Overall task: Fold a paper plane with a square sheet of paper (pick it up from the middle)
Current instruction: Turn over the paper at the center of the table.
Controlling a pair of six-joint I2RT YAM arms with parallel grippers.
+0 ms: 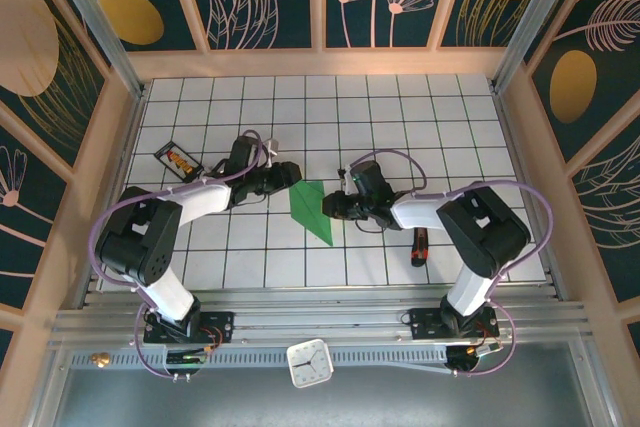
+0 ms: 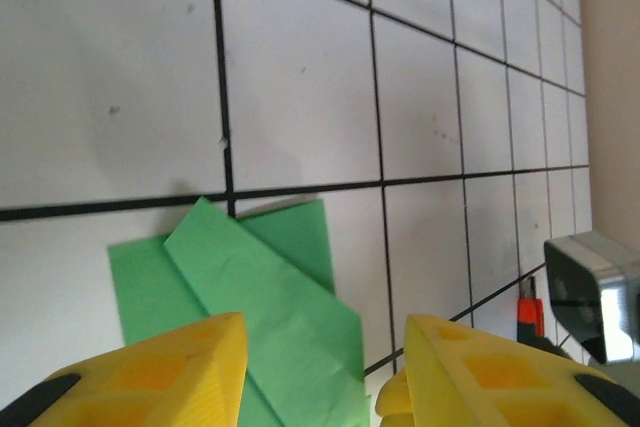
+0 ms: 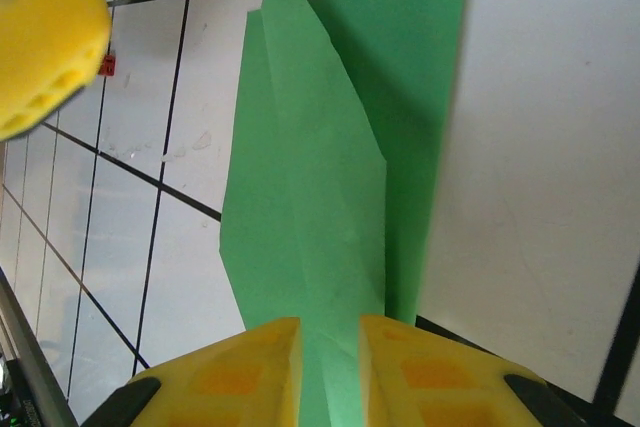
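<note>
the green paper lies near the middle of the white gridded worktop, between the two arms. it is folded into a narrow shape, broad at its far end and tapering to a point toward the near right

the left tool hangs over the paper's far left side with its yellow fingers well apart. nothing is gripped between them, and the paper lies on the tiles below. in the left wrist view the lower part of the sheet is cut off by the frame edge and covered by the fingers

the right tool sits at the paper's right side with its jaws only narrowly parted. a raised lengthwise fold runs straight into that slot (whether the pads actually touch it is hard to make out, since the fingers cover it there). in the right wrist view one layer overlaps another along a long slanting crease

a red-handled object lies by the right arm, partly behind it and too small to name. a small dark item with orange marks lies at the far left, well apart from the paper. a clock sits on the rail at the near edge
</note>
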